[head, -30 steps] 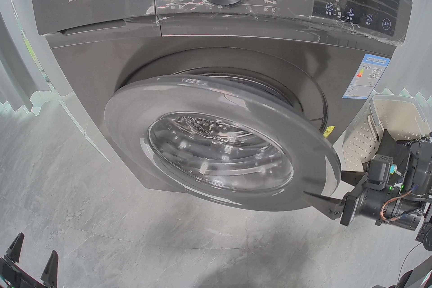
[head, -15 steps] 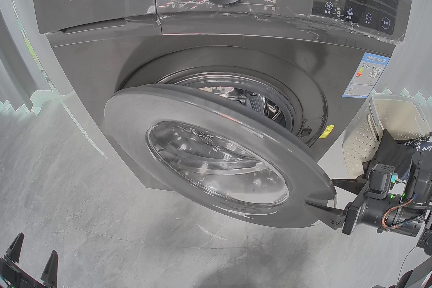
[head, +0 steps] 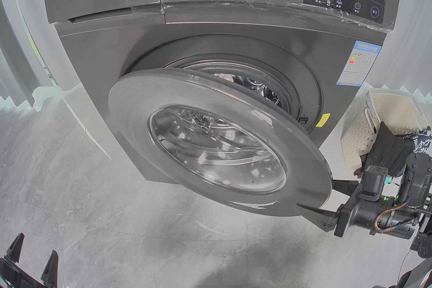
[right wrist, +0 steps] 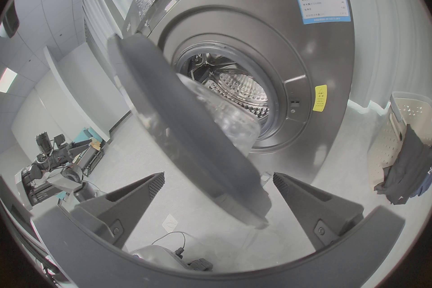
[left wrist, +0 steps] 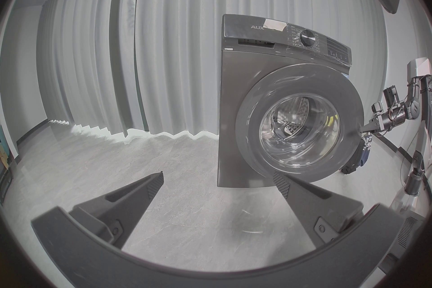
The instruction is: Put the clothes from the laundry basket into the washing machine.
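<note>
Nothing loaded yet, judging by the bare steel drum (head: pixel 252 82) behind the round glass-windowed door (head: pixel 216 145) of the grey front-loading washing machine (head: pixel 112 55). Door hanging partly open. Right claw (head: pixel 317 196) spread wide, straddling the door's outer rim, not clamped on anything. Left claw (head: pixel 36 245) parked low near the grey floor (head: pixel 90 194), well apart from everything, also spread and empty.

Dark floppy fabric clothes (head: pixel 389 151) heaped in the cream perforated plastic laundry basket (head: pixel 357 140), just right of the machine, partly draped over the rim. Looks light and totally limp, so expect sagging, trailing ends and maybe snagging on the basket's edge. Not fragile, not slippery either, should grip fine. Would pinch the thick bunched fold up at the rim rather than a loose hem, then lift high enough to clear the wall before swinging over. Probably needs the door pushed wider first, otherwise risk of dangling cloth catching on it.
</note>
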